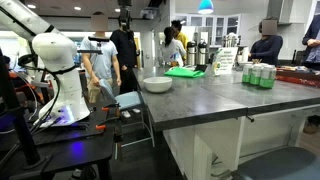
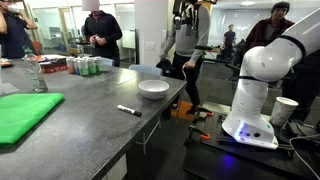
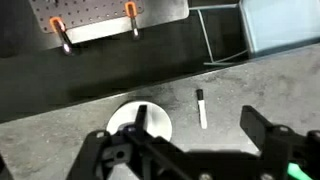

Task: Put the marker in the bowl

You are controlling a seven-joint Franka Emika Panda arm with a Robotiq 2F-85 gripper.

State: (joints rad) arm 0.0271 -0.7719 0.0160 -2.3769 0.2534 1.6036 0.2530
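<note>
The white bowl (image 2: 153,88) sits near the counter's edge in both exterior views (image 1: 157,84). In the wrist view it lies at the lower middle (image 3: 152,125), partly behind a finger. The marker (image 2: 128,110), white with a black cap, lies flat on the grey counter a short way from the bowl. In the wrist view it shows beside the bowl (image 3: 201,107). My gripper (image 3: 200,135) is open and empty, well above the counter, with the marker showing between its fingers. The gripper itself shows in the exterior views.
A folded green cloth (image 2: 20,115) lies further along the counter (image 1: 185,71). Green cans (image 2: 82,66) and a bottle (image 2: 38,78) stand at the far end. The robot's white base (image 2: 250,120) stands on a black table beside the counter. People stand behind.
</note>
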